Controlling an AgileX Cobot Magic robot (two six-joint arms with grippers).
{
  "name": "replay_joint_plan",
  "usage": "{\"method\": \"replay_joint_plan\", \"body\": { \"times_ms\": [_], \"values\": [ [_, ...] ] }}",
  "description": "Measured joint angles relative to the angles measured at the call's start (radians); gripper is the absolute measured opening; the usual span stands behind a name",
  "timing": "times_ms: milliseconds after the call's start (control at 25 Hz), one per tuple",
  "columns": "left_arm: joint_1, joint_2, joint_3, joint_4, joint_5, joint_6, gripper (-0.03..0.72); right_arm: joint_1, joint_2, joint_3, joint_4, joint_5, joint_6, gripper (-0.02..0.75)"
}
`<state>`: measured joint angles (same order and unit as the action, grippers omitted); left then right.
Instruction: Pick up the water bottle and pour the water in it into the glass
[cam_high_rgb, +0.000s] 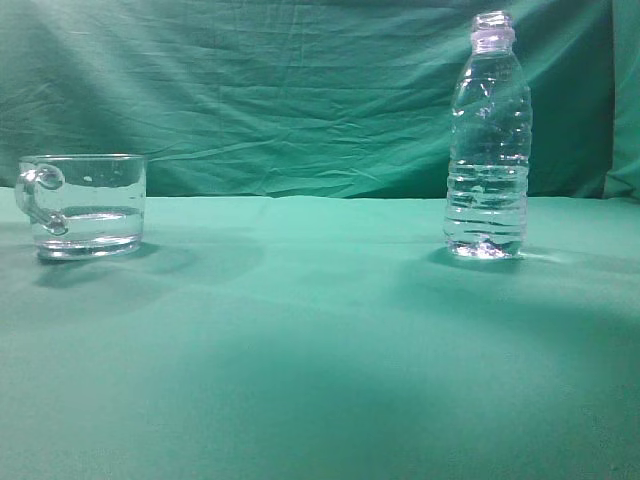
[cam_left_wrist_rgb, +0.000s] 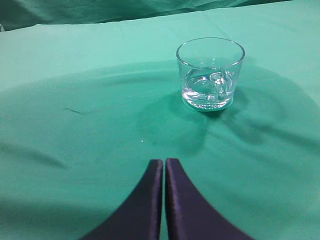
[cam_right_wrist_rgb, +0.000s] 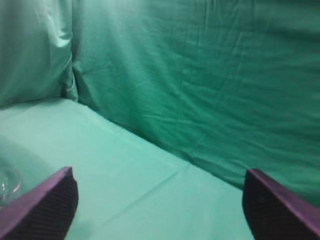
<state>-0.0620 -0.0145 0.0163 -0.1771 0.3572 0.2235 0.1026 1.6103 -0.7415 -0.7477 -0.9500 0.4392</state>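
Left gripper (cam_left_wrist_rgb: 163, 162): fingers pressed together, empty, hovering above cloth (cam_left_wrist_rgb: 75, 150). Glass (cam_left_wrist_rgb: 210, 73) ahead, slightly rightward, handle facing camera, some water (cam_left_wrist_rgb: 202, 82) inside.

Right gripper (cam_right_wrist_rgb: 160, 200): fingers spread wide, nothing between. Clear rim at lower left edge, identity unclear.

About level with glass, exterior view only: bottle (cam_high_rgb: 489, 140) upright on right side, long axis vertical, uncapped, roughly half full; well apart from glass on left. No arms visible there. Right arm judged nearer bottle.
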Motion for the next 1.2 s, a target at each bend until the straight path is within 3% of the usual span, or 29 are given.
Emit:
{"method": "replay_joint_plan", "body": {
  "times_ms": [40,240,360,480,680,960,1080,1200],
  "values": [
    [0.000,0.000,0.000,0.000,0.000,0.000,0.000,0.000,-0.037,0.000,-0.002,0.017,0.021,0.625],
    [0.000,0.000,0.000,0.000,0.000,0.000,0.000,0.000,-0.250,0.000,-0.041,0.168,0.285,0.334],
    [0.000,0.000,0.000,0.000,0.000,0.000,0.000,0.000,-0.361,0.002,-0.176,0.242,0.450,0.101],
    [0.000,0.000,0.000,0.000,0.000,0.000,0.000,0.000,-0.463,0.002,-0.325,0.265,0.622,0.000],
    [0.000,0.000,0.000,0.000,0.000,0.000,0.000,0.000,-0.624,0.002,-0.443,0.244,0.775,0.000],
    [0.000,0.000,0.000,0.000,0.000,0.000,0.000,0.000,-0.821,0.002,-0.477,0.091,0.798,0.000],
    [0.000,0.000,0.000,0.000,0.000,0.000,0.000,0.000,-0.903,0.002,-0.471,0.114,0.802,0.000],
    [0.000,0.000,0.000,0.000,0.000,0.000,0.000,0.000,-0.996,0.002,-0.375,0.259,0.848,0.000]
  ]
}}
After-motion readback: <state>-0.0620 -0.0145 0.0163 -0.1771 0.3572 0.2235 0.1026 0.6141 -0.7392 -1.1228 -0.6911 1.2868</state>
